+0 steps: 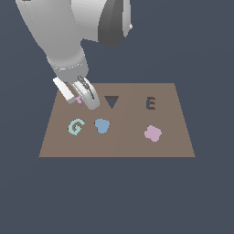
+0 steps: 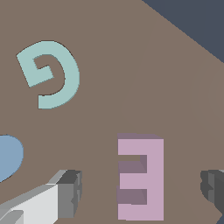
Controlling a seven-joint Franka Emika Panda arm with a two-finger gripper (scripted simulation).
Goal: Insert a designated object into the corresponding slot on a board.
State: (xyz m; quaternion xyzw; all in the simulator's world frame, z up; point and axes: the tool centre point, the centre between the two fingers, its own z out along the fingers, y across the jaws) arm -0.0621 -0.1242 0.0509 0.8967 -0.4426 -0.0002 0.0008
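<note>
In the exterior view, the gripper (image 1: 81, 97) hangs low over the board (image 1: 173, 146) near its far corner on the exterior view's left, almost hiding the pink E block (image 1: 78, 99). The E-shaped slot (image 1: 151, 103) lies well apart along the far edge, past the triangle cutout (image 1: 111, 101). In the wrist view, the fingers (image 2: 65, 194) stand spread on either side of the E block (image 2: 141, 178), not touching it, probably lined up for a grasp. The teal G (image 2: 50, 73) lies nearby.

Flat slate-blue ground (image 1: 117, 196), even light (shadowless)
</note>
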